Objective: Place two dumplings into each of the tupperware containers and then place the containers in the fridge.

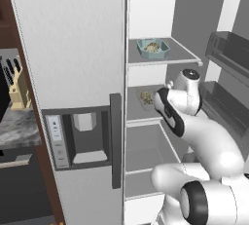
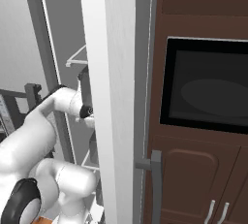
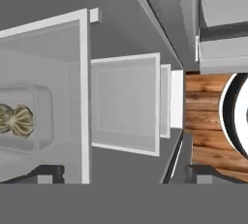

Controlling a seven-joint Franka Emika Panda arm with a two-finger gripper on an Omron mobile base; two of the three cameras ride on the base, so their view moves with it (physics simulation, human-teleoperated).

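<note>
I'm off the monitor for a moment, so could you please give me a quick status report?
Gripper open, holding nothing. Teal container with dumplings on upper fridge shelf; clear container with dumplings on the shelf below. Fridge door open, nothing blocking.

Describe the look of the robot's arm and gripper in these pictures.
The arm is made of glossy white, rounded segments with black bands at its joints; one round joint cap is grey. No loose cables or markings show. The gripper ends in two small, dark, blocky finger tips.
</note>
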